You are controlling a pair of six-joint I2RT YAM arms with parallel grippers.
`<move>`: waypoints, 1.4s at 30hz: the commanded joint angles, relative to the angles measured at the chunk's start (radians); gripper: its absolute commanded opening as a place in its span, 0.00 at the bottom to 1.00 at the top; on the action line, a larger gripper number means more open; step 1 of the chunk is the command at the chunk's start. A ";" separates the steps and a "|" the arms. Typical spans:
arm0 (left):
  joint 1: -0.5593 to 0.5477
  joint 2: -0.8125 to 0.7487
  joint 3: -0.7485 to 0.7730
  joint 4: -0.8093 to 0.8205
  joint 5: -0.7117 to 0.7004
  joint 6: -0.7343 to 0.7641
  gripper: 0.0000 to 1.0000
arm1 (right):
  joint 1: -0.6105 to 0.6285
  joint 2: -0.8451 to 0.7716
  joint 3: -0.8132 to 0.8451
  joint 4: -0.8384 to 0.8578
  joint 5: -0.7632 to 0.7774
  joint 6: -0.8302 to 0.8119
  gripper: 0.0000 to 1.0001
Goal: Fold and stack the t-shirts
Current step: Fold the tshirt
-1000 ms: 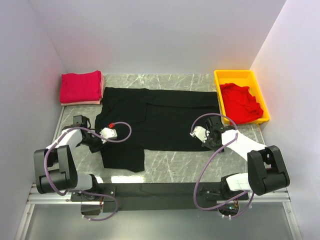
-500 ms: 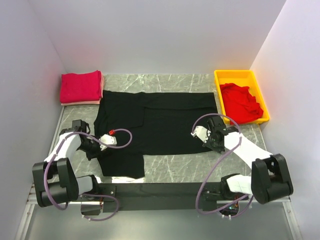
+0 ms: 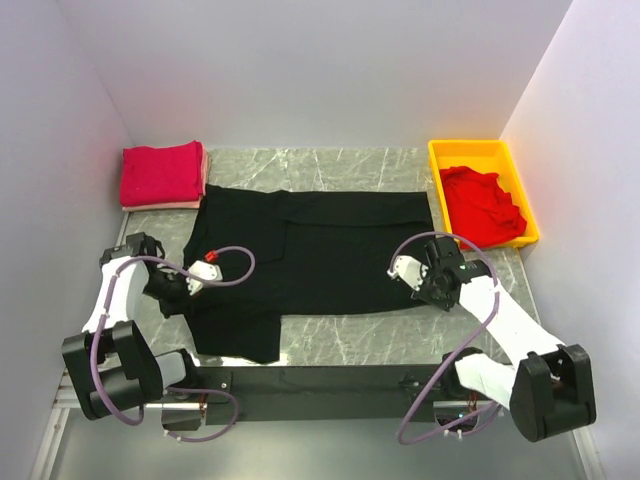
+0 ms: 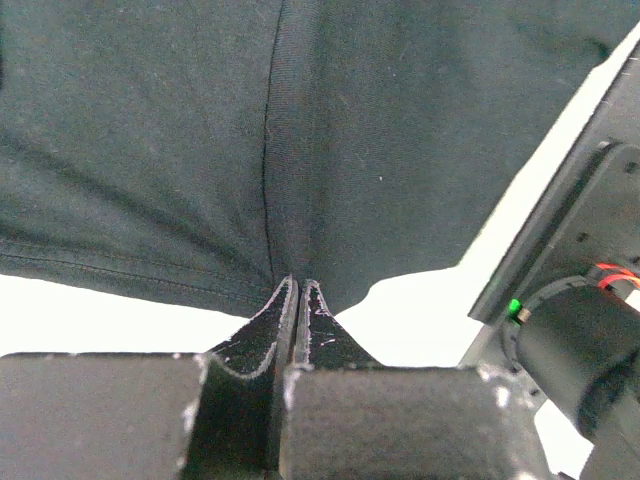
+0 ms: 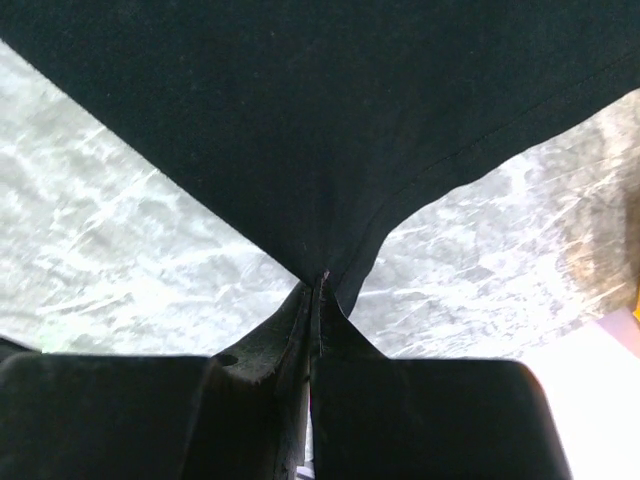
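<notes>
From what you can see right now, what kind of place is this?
Probably a robot test cell: plain white walls box in a marble-patterned table, a left arm and a right arm are mounted at its near edge, and a black t-shirt lies spread on it.

I've got open marble [image 3: 350,335] along the near edge, in front of the black shirt [image 3: 330,240]. Far left is blocked by the red stack [image 3: 160,173], far right by the tray [image 3: 470,150]. Side walls [image 3: 50,150] hem me in on both flanks.
</notes>
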 commanded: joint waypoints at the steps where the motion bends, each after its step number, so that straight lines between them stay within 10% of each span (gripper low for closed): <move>1: 0.020 -0.029 0.052 -0.134 0.022 0.061 0.01 | -0.014 -0.049 0.038 -0.087 -0.013 -0.033 0.00; 23: 0.040 0.452 0.630 0.006 0.248 -0.346 0.01 | -0.116 0.408 0.468 -0.014 -0.053 -0.052 0.00; 42: -0.081 0.679 0.729 0.249 0.139 -0.631 0.01 | -0.132 0.738 0.700 0.064 0.038 -0.053 0.00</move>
